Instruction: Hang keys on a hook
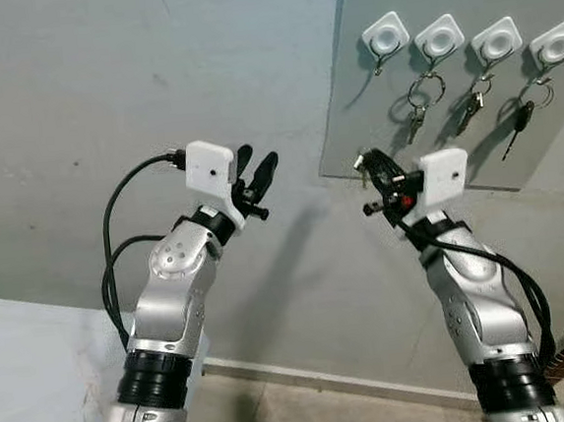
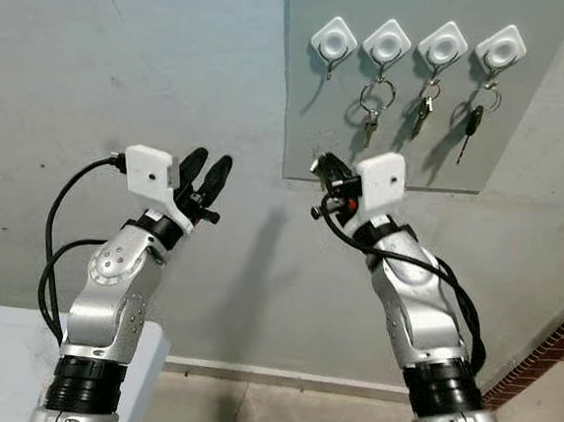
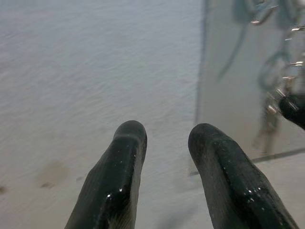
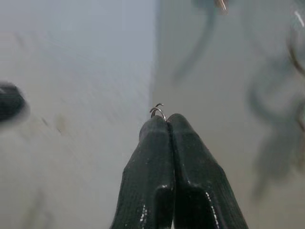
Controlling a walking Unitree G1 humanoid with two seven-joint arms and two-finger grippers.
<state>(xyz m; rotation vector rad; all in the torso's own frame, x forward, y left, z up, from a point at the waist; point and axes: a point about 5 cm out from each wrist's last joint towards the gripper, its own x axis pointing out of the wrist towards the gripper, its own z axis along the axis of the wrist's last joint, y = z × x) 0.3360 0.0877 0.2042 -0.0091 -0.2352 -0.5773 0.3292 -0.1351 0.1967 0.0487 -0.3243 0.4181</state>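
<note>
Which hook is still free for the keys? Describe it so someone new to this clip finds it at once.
On the wall hangs a grey panel with a row of four white square hooks. The free hook is the leftmost, nearest the raised right gripper. Unlike its three neighbours, each carrying keys on a ring, nothing hangs from it.

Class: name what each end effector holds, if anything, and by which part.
Right end effector: shut on a key ring, pinched at its rim. Left end effector: open, nothing held.
</note>
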